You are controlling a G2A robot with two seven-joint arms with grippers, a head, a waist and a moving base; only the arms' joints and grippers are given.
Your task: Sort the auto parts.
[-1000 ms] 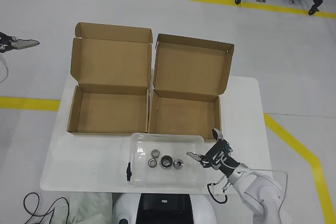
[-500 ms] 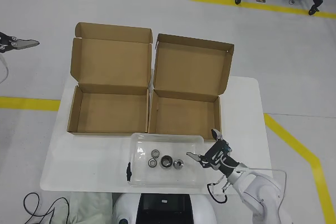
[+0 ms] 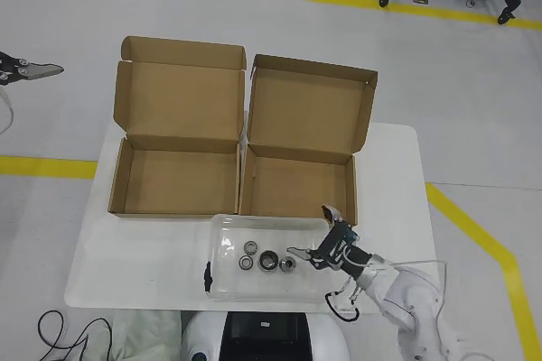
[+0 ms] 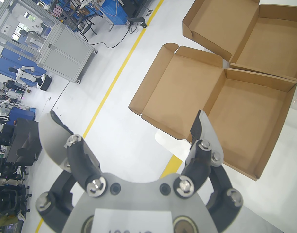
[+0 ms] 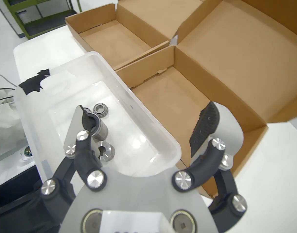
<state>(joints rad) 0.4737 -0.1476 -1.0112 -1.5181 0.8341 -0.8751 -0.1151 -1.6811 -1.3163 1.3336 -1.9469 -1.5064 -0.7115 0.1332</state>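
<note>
Judging by how things lay, we took the sorting as not yet begun, with every part left to move. On the smooth white table (image 3: 388,180), the left box (image 3: 181,180) and the right box (image 3: 294,188) stood side by side and held nothing; both were matte brown corrugated cardboard with lids folded back open. Just in front of them sat the clear bin (image 3: 253,282), glossy thin-walled plastic with rounded corners and a ragged patch of black tape (image 5: 34,83) at one end. The left gripper (image 4: 125,122) hung spread and empty over the floor, well off the table's left side. The right gripper (image 5: 146,115) was likewise spread and carried nothing. One of its fingers was above the bin near the sleeve (image 3: 268,260) and the other was outside, over the right box's near wall. All four parts lay in the bin, round and bright metal: the thick sleeve with its dark bore, a chamfered collar (image 3: 288,264) with a central hole, then the far bearing (image 3: 250,245) and the near bearing (image 3: 247,263), both small rings.
</note>
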